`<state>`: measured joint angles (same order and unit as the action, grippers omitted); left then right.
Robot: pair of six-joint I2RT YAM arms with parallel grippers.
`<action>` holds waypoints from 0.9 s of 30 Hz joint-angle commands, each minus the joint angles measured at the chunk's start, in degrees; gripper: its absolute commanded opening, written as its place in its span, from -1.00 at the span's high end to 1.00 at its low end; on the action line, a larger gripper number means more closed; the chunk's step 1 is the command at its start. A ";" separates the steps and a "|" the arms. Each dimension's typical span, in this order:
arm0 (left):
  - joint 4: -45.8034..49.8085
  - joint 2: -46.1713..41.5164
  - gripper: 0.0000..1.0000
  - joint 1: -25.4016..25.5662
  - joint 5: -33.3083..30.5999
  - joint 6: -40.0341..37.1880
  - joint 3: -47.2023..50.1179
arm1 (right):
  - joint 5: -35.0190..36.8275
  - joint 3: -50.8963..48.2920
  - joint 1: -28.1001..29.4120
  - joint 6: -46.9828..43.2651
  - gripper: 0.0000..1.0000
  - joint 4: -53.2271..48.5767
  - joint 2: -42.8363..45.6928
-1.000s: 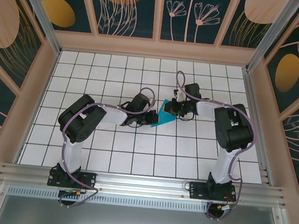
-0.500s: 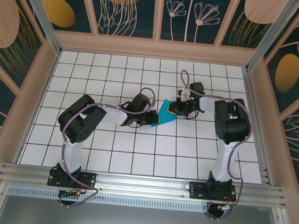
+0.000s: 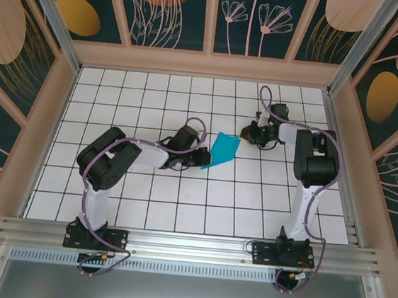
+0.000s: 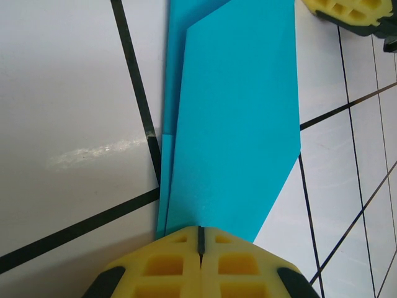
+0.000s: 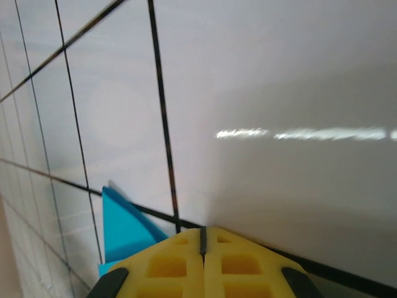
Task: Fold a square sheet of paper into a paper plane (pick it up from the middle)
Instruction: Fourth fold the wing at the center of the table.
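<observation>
Right pincer [image 3: 248,133] now clear of partly hidden paper [image 3: 224,149]

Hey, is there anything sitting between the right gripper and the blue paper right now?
Nothing visible. Only bare white tiles of the table lie between the shut right gripper and the blue paper. The left gripper is clamped on the paper's opposite end, out of that path.

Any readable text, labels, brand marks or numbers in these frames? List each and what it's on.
None readable. The folded teal paper is plain, the tiled table carries only grid lines, and the wall panels carry only plant patterns.
</observation>
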<state>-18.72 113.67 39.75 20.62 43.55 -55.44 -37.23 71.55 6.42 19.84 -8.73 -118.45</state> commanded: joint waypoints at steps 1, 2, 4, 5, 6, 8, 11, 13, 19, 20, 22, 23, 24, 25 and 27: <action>12.94 2.17 0.98 0.02 -2.07 -0.88 3.10 | 2.91 -2.47 0.22 -0.03 0.94 3.35 8.10; 12.92 2.07 0.98 0.00 -2.15 -0.88 3.14 | 2.83 -3.76 0.99 0.47 0.93 3.76 9.54; 12.92 2.02 0.97 0.07 -2.20 -0.84 2.97 | 2.48 -6.88 2.79 2.10 0.93 4.88 12.44; 12.92 1.99 0.97 0.06 -2.25 -0.78 2.96 | 2.08 -8.41 3.66 3.07 0.93 5.73 13.31; 12.92 1.95 0.98 0.04 -2.28 -0.82 2.87 | 0.95 -10.06 4.67 4.22 0.92 6.89 13.98; 12.97 1.91 0.97 0.03 -2.41 -0.90 2.71 | -0.12 -11.61 7.17 5.83 0.92 7.77 14.13; 13.09 1.82 0.97 -0.01 -2.58 -1.00 2.53 | -0.72 -11.95 11.24 7.72 0.93 8.08 12.88; 13.14 1.74 0.97 0.02 -2.60 -0.86 2.46 | -1.06 -12.56 13.09 9.17 0.93 9.32 11.75; 13.19 1.47 0.97 0.06 -2.56 -0.85 2.34 | -1.75 -14.84 13.75 10.93 0.94 12.06 8.99; 13.18 1.47 0.97 0.02 -2.54 -0.84 2.20 | -1.64 -15.04 13.71 10.77 0.94 11.93 8.60; 13.27 1.38 0.97 0.01 -2.43 -0.84 1.90 | -1.31 -14.93 13.73 10.36 0.94 11.31 7.50; 13.47 1.38 0.96 0.06 -2.35 -0.96 1.69 | -1.20 -14.86 13.75 10.07 0.94 11.01 6.97; 13.60 1.29 0.96 -0.02 -2.32 -1.01 1.36 | -0.95 -15.02 13.72 9.84 0.94 10.55 6.52; 13.76 1.19 0.96 -0.01 -2.27 -1.14 1.17 | -0.51 -14.87 13.69 9.41 0.94 9.75 6.08; 14.01 0.74 0.96 0.04 -2.17 -1.47 0.58 | 0.93 -15.02 13.49 8.67 0.95 8.35 5.53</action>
<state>-16.58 113.40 39.75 20.47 43.53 -56.23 -37.91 57.12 20.18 29.45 1.15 -111.31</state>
